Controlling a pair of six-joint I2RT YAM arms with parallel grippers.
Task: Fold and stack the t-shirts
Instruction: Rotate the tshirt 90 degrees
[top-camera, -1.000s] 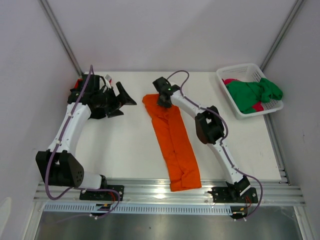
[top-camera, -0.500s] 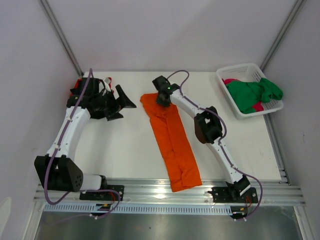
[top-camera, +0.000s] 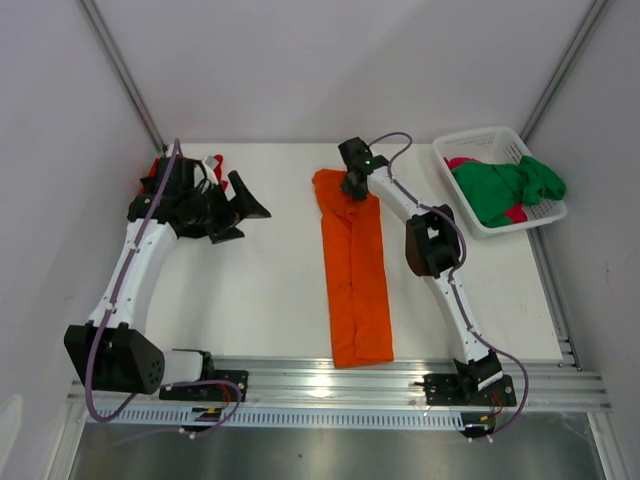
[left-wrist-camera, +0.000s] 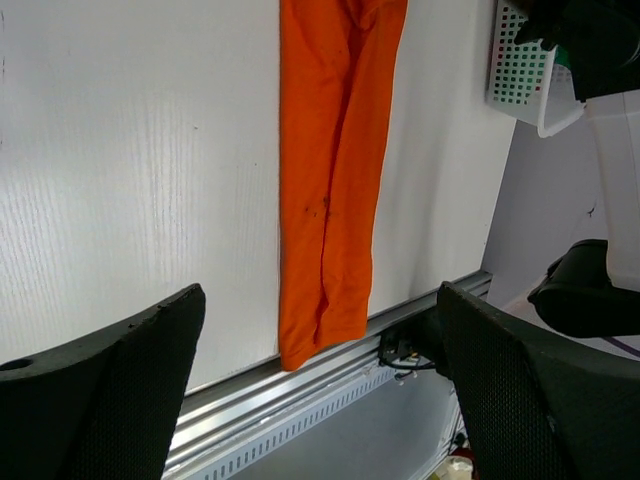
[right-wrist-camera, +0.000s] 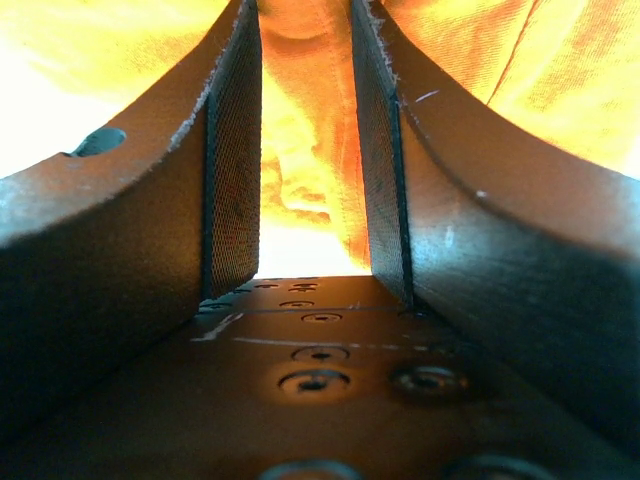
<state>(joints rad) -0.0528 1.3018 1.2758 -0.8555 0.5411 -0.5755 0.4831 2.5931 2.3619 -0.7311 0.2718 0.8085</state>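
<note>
An orange t-shirt (top-camera: 357, 270), folded into a long narrow strip, lies lengthwise down the middle of the table; the left wrist view shows it too (left-wrist-camera: 335, 150). My right gripper (top-camera: 352, 184) sits on its far end and is shut on a bunch of that cloth (right-wrist-camera: 540, 80), which fills the space past its narrow jaw gap (right-wrist-camera: 303, 40). My left gripper (top-camera: 246, 205) hovers wide open over the table's left side, holding nothing (left-wrist-camera: 320, 292). Green (top-camera: 505, 185) and magenta (top-camera: 462, 162) t-shirts are bunched in the basket. A bit of red cloth (top-camera: 158, 166) shows behind the left arm.
The white lattice basket (top-camera: 500, 228) stands at the back right corner, seen also from the left wrist (left-wrist-camera: 520, 70). The metal rail (top-camera: 300, 380) runs along the near edge, and the orange strip's near end reaches it. Walls close in on both sides.
My right gripper has swung to the right and a little farther back, dragging the orange t-shirt's far end with it, so the strip now lies nearly straight. The left arm barely moved.
</note>
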